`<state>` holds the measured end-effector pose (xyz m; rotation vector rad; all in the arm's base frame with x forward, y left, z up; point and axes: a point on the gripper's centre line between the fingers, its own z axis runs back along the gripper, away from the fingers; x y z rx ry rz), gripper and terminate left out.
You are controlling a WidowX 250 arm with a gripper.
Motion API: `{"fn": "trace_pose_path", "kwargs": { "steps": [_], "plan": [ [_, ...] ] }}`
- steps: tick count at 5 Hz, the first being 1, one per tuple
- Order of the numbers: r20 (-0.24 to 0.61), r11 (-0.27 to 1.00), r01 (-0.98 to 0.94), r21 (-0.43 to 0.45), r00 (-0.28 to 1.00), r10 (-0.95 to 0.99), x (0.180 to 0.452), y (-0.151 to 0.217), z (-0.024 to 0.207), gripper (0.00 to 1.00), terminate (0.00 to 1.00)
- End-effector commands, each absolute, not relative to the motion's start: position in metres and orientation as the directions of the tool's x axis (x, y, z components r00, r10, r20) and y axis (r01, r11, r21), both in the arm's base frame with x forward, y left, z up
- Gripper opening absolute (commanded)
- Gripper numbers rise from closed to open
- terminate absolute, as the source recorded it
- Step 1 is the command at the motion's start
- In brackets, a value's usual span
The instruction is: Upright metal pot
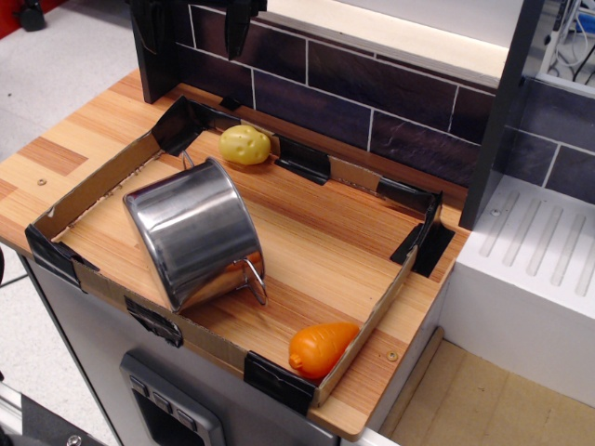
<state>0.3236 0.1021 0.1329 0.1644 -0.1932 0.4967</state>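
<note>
The metal pot [197,232] lies on its side in the left half of a shallow cardboard tray [376,311]. Its shiny side wall faces up and towards me. Its mouth points right and away, so the inside is hidden. One wire loop handle [253,279] rests on the wood at the front, and the other [187,159] sticks up at the back. A dark part of my gripper [244,26] hangs at the top edge, behind the tray and well apart from the pot. The hand above its fingers is cut off by the frame.
A yellow toy potato [244,145] lies at the tray's back edge. An orange toy carrot [321,348] lies in the front right corner. A dark tiled wall [372,93] stands behind, with a black post [153,56] at left. A white sink drainer [539,251] is at right.
</note>
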Motion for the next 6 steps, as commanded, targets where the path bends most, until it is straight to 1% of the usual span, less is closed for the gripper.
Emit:
{"fn": "trace_pose_path", "kwargs": {
  "steps": [1,2,3,4,5,6],
  "plan": [
    [0.223,0.867,-0.487,0.109,0.862,0.456,0.324,0.102,0.133,1.00,0.00],
    [0.202,0.824,-0.539,0.173,0.838,0.506,0.324,0.083,0.139,1.00,0.00],
    [0.169,0.758,-0.592,0.272,0.805,0.568,0.317,0.063,0.146,1.00,0.00],
    [0.091,0.723,-0.602,0.340,0.786,0.611,0.310,0.053,0.145,1.00,0.00],
    [-0.022,0.727,-0.553,0.407,0.790,0.613,0.304,0.054,0.135,1.00,0.00],
    [-0.074,0.731,-0.502,0.462,0.799,0.596,0.300,0.063,0.131,1.00,0.00]
  ]
}}
